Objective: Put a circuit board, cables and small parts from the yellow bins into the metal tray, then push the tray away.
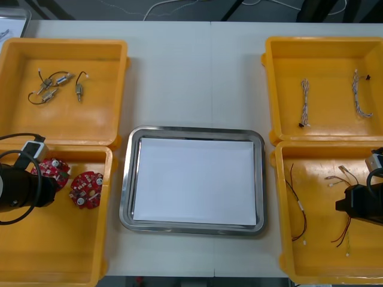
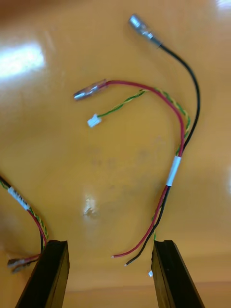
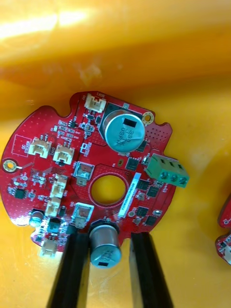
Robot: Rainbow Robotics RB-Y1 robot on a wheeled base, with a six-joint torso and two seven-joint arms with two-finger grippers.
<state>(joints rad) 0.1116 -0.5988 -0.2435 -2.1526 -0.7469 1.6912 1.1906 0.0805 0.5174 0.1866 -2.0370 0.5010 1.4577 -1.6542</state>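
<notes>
The left hand [image 3: 109,238] is low over a board [image 3: 57,159] that lies flat in the near-left bin [image 1: 54,251]. Its fingers [image 3: 72,269] stand narrowly apart on either side of a grey capacitor [image 3: 105,245] at the board's edge. A slit of gap shows by one finger, so I judge it not yet clamped.

The step in hand looks to be the board pick. To do it well, close gently and squarely on the capacitor. It is tall, round and soldered, so a skewed squeeze could slip off or strain its legs. Lift straight up, so that the board, hanging from one edge, does not swing into the second board [image 1: 85,190] just beside it or catch the bin wall. Then carry it over the rim of the tray [image 1: 128,179], white inside, between the bins, and set it down low.

The right hand [image 2: 109,243] waits with fingers wide apart over a red and yellow cable [image 2: 173,168] in the near-right bin [image 1: 317,251].
</notes>
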